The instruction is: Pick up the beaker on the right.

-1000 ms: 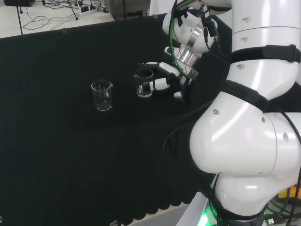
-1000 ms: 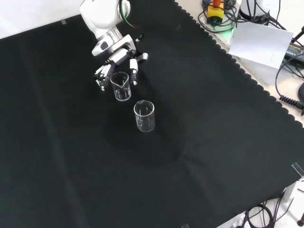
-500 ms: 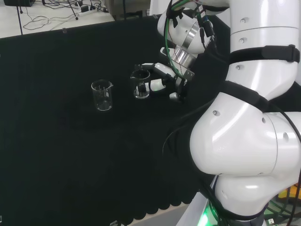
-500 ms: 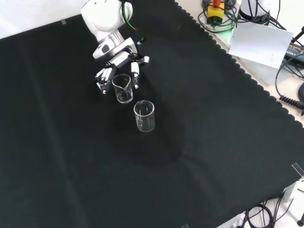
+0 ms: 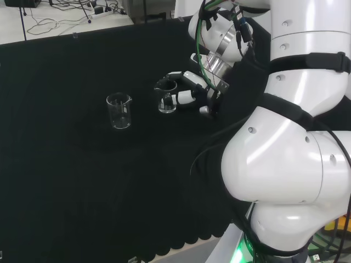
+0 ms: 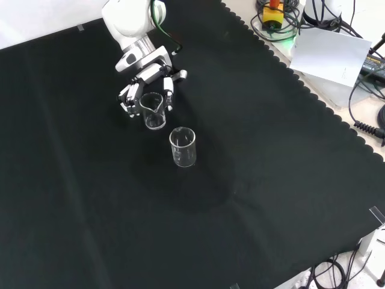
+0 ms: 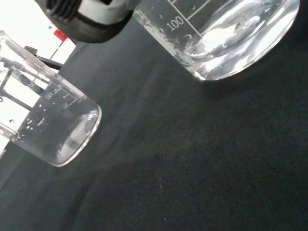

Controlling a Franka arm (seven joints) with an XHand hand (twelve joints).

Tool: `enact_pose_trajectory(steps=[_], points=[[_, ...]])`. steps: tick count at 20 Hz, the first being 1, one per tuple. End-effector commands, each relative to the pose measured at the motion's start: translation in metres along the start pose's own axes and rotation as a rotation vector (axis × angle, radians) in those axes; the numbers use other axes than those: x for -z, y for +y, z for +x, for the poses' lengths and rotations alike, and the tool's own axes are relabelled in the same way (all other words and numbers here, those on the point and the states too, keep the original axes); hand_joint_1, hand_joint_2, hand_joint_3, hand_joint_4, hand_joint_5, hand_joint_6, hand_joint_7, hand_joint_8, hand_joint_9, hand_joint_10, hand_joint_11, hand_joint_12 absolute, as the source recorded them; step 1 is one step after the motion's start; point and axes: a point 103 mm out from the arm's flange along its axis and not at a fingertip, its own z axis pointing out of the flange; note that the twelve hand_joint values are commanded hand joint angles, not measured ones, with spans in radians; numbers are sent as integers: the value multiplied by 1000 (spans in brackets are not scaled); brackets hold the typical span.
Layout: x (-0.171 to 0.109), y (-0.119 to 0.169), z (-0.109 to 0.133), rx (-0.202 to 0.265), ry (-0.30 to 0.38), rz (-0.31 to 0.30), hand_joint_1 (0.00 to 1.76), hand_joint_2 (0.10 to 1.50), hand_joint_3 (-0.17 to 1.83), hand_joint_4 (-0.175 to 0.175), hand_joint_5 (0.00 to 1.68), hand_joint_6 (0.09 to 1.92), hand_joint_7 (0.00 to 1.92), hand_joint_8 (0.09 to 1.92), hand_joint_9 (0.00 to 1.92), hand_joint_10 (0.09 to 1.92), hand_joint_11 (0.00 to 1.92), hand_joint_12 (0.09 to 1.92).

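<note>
Two clear glass beakers stand on the black cloth. In the head view the right-hand beaker (image 5: 166,98) is between the fingers and thumb of the black and white hand (image 5: 190,92), which curl round it. The front view shows that beaker (image 6: 154,111) just below the hand (image 6: 146,83), with fingers (image 6: 126,100) on one side of it and the thumb on the other. The other beaker (image 5: 119,111) stands free to the left in the head view, and nearer the camera (image 6: 183,147) in the front view. Close in the wrist view is the held beaker's base (image 7: 236,38), with the other beaker (image 7: 48,125) beyond it.
Bare black cloth (image 6: 252,180) spreads round both beakers. The arm's large white links (image 5: 285,153) stand at the head view's right. Past the cloth's scalloped edge in the front view lie a white sheet (image 6: 334,57) and cables.
The hand with the beaker between its fingers drifted slightly left in the head view, then came back right. The free beaker has not moved.
</note>
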Motion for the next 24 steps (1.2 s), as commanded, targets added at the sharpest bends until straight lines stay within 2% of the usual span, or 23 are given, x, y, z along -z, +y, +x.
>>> enact_pose_trajectory(steps=[1, 5, 10, 18, 24], points=[[-2, 6, 5, 19, 20, 4, 943, 911, -175, -17, 672, 965, 520, 648, 587, 532, 122, 1357], [-5, 8, 7, 25, 30, 26, 944, 899, -175, -25, 582, 988, 505, 652, 583, 531, 126, 1354], [-7, 9, 7, 18, -19, 61, 943, 879, -175, -29, 447, 948, 443, 644, 549, 524, 107, 1355], [-11, 12, 9, 25, 2, 82, 904, 851, -175, -42, 325, 637, 311, 699, 448, 589, 45, 1383], [-10, 15, 13, 24, 58, 53, 864, 838, -175, -45, 323, 489, 312, 705, 442, 611, 40, 1387]])
